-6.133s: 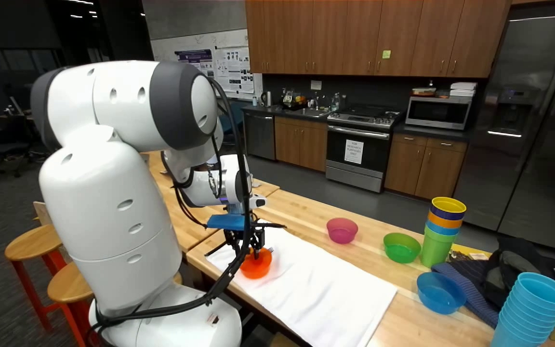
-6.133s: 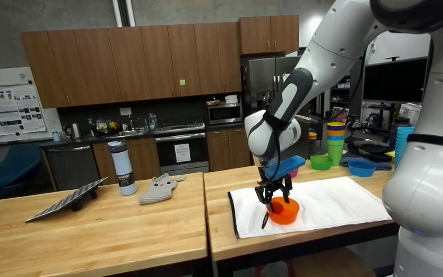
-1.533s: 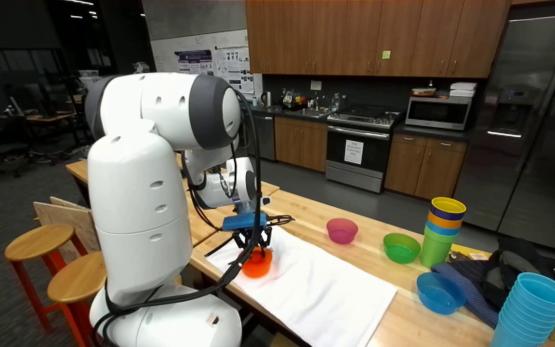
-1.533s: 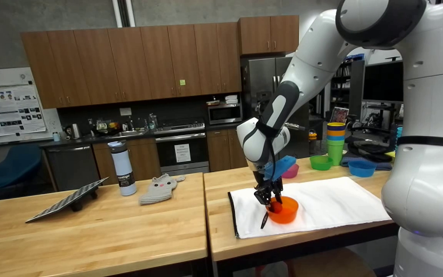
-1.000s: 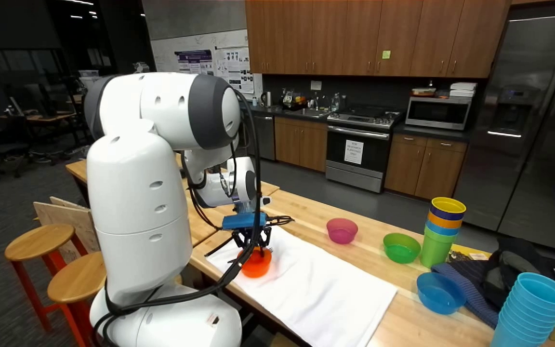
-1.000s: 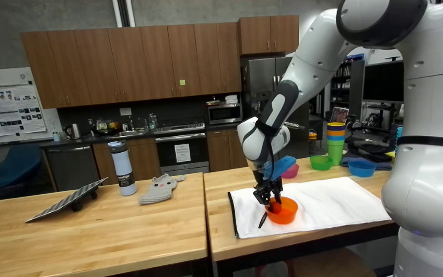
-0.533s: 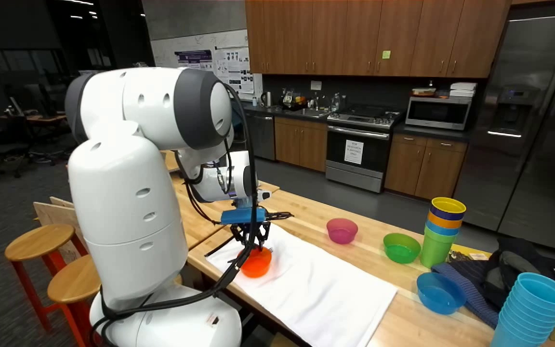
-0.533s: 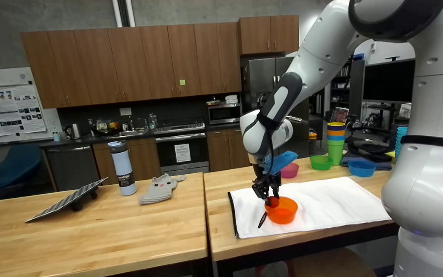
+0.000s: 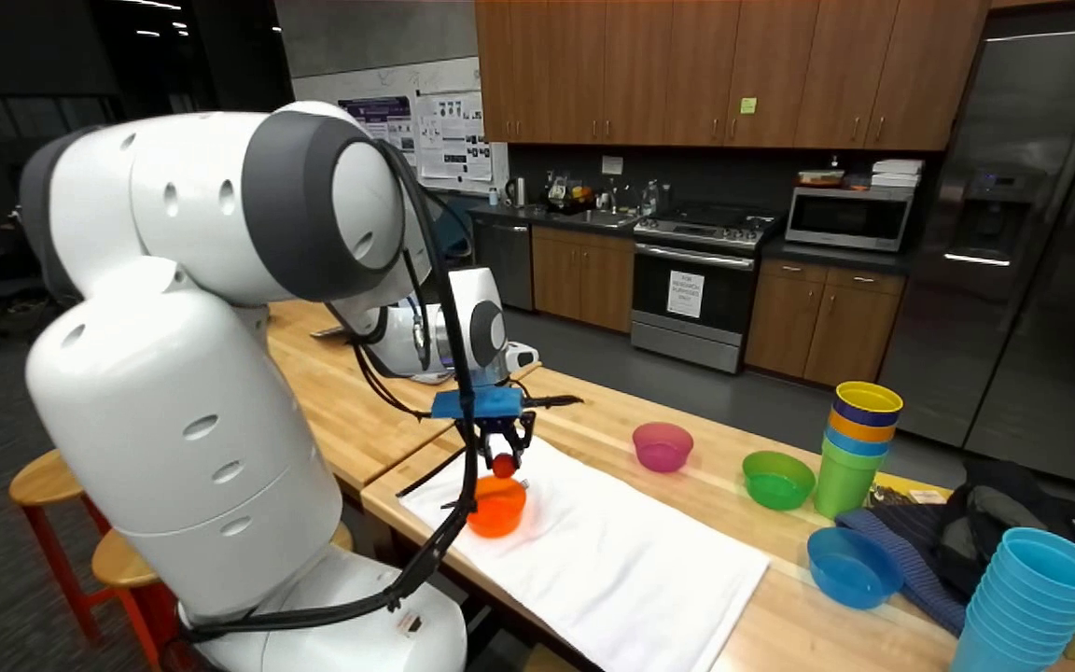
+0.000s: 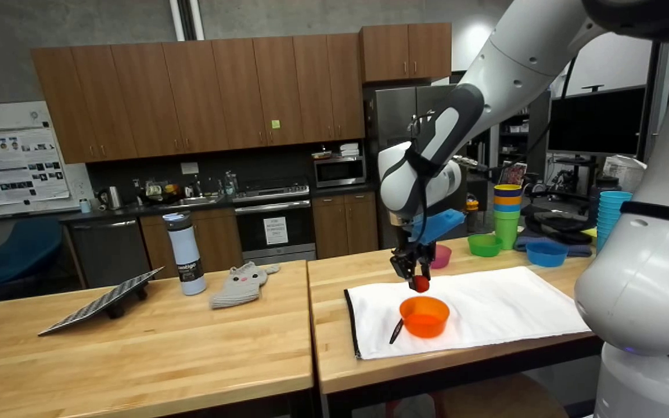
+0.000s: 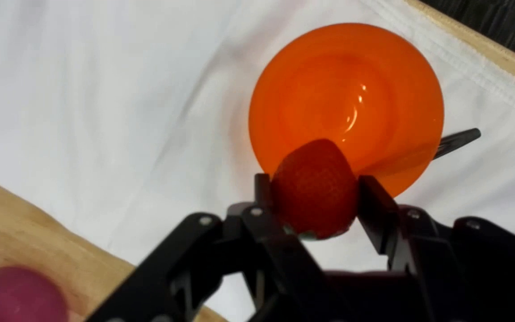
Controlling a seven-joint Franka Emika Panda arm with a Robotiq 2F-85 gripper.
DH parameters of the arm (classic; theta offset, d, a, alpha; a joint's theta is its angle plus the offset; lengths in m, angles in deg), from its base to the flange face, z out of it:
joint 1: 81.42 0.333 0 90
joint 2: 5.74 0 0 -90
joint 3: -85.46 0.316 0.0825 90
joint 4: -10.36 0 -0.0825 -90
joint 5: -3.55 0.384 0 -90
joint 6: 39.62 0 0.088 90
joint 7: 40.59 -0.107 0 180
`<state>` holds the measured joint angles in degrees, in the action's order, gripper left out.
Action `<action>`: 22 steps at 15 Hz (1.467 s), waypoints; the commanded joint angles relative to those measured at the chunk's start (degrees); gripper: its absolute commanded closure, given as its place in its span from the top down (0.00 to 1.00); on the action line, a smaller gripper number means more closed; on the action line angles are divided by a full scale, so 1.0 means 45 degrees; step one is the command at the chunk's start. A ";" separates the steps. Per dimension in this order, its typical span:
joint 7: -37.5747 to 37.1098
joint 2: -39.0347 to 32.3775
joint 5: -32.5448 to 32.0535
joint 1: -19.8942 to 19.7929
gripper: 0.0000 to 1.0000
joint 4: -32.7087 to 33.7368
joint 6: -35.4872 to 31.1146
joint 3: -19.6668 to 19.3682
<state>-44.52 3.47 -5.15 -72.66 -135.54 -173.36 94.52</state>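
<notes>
Currently, the end effector (image 11: 314, 192) is pinching a red strawberry (image 11: 316, 181) between its two black fingers (image 11: 376, 205), and the strawberry is hanging in the air, clear of an orange bowl (image 11: 342, 80) but near its rim. A slim dark handle (image 10: 396, 332) is jutting out beside that bowl; whether it is running partly underneath is unclear. Bowl and handle are resting on a white cloth (image 10: 503, 302), which is covering part of the wooden surface (image 9: 705, 490). Past the cloth's edge, a pink bowl (image 9: 663, 455), a green bowl (image 9: 778, 497) and a blue bowl (image 9: 859, 583) are sitting apart from one another, and a stack of colored cups (image 9: 857, 457) is standing upright just beside the green bowl. Farther back, an oven (image 9: 694, 317) is standing below wooden cabinets (image 9: 687, 75).
</notes>
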 commanded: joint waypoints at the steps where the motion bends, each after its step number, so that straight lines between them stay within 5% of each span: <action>1: 0.0000 0.1634 0.0081 -0.0560 0.24 -0.0799 -0.0093 -0.0522; 8: 0.0252 0.2438 0.0162 -0.2016 0.24 -0.1323 -0.1083 -0.1840; 22: 0.0068 0.1605 0.1063 -0.3866 0.24 -0.2612 -0.3394 -0.3661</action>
<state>-44.37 11.44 -1.73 -88.63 -146.02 -186.60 78.95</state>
